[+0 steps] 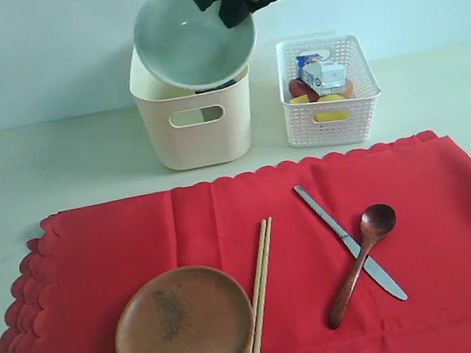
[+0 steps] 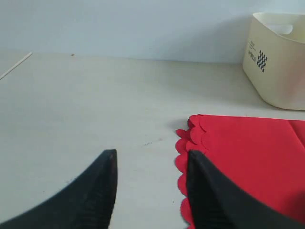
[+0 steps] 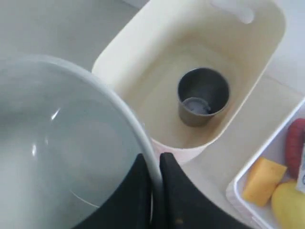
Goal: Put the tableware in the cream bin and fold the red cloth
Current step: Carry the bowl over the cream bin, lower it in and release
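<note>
Bowl [image 1: 185,39], smooth, pale, round, rim in pinch of right hand [image 3: 153,164] over cream bin [image 1: 199,133]; left hand [image 2: 151,157] wide.

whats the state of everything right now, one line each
bowl, tilted over the cream bin, gripped at its rim
right gripper, shut on bowl
left gripper, open, empty
steel cup, upright inside cream bin
plate, flat on the red cloth
chopsticks, side by side beside plate
knife, on red cloth, under spoon
spoon, lying across knife
red cloth, spread out, unfolded
</note>
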`<state>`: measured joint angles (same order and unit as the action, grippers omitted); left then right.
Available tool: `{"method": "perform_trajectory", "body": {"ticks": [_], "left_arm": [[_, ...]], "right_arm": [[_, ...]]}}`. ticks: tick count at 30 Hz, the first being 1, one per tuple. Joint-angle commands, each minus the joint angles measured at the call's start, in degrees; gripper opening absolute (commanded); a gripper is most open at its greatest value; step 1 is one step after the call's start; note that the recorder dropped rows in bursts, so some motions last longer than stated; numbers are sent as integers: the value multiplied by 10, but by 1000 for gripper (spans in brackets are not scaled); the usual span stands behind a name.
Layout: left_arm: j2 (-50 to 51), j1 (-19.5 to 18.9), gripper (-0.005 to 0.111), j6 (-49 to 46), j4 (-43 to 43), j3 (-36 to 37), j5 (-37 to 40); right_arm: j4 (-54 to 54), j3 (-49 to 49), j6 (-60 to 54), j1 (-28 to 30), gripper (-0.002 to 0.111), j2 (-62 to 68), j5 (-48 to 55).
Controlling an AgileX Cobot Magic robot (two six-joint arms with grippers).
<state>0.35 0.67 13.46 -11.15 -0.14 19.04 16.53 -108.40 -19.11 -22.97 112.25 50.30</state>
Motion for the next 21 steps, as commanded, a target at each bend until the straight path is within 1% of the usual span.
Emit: {"method": "perform_trajectory", "body": {"ticks": [1,6,10,14,15,21], "left_arm": [[-4,-1,45,3,0,1,-3],[-4,-1,45,3,0,1,-3],[-4,-1,45,3,0,1,-3],[-4,-1,45,3,0,1,-3],[-4,-1,45,3,0,1,-3],[-4,-1,45,3,0,1,-3]], "right_arm": [[49,0,-38,36,0,4,-70],[115,0,-99,63,0,34,-120],[124,-10,-116,74,0,70,-155],[124,-65,-122,74,0,119,-156],[129,-96,-122,74,0,145,-156],[134,-202,-123,74,0,230,-144]]}}
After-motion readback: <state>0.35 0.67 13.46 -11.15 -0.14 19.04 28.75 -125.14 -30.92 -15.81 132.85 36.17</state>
